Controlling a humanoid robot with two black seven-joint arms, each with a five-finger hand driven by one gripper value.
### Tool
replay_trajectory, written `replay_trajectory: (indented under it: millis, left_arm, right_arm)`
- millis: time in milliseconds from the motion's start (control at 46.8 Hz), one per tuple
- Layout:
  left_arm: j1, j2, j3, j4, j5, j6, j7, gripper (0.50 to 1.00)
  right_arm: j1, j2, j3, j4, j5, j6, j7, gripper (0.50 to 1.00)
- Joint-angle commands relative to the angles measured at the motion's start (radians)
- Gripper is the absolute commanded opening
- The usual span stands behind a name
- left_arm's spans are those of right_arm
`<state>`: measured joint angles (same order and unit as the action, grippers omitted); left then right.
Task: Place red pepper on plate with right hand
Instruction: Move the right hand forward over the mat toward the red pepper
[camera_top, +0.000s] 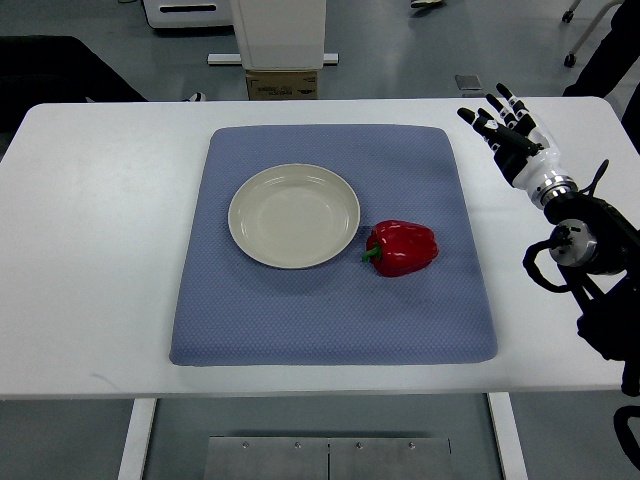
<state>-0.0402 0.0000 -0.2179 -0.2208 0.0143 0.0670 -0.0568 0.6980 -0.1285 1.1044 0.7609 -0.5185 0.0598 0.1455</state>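
The plate (294, 215) sat empty on the blue mat (330, 320), left of centre. Just beside its right rim, not quite touching, lay the pepper (401, 248), on its side with the green stem pointing left toward the plate.

The pepper looked light, hollow and fairly firm, with a glossy, waxy skin that would likely slip under a weak pinch. Its lobed body seemed the best place to hold, fingers wrapping across the widest part from above. The stem looked too short and thin to trust. Being rounded, it might roll if nudged.

Well to the right, past the mat edge and over the bare table (90, 250), the right hand (508, 128) was fully open, fingers spread and pointing away, holding nothing and touching nothing.
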Motion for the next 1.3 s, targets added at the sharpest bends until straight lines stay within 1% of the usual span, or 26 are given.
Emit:
replay_trajectory:
  millis: [0,748,919,1090,1283]
  left_arm:
    - [0.000,0.000,0.000,0.000,0.000,-0.001,0.000,1.000]
    - [0.000,0.000,0.000,0.000,0.000,-0.003,0.000,1.000]
    - [0.000,0.000,0.000,0.000,0.000,-0.003,0.000,1.000]
    - [0.000,0.000,0.000,0.000,0.000,-0.003,0.000,1.000]
    - [0.000,0.000,0.000,0.000,0.000,-0.003,0.000,1.000]
  right_arm:
    - [-0.002,0.001,0.000,0.000,0.000,0.000,0.000,1.000]
    - [0.003,0.015,-0.003,0.000,0.020,0.000,0.002,1.000]
    - [0.012,0.015,-0.046,0.000,0.020,0.000,0.002,1.000]
    - [0.021,0.004,-0.087,0.000,0.020,0.000,0.034,1.000]
    - [0.021,-0.003,-0.089,-0.002,0.020,-0.002,0.035,1.000]
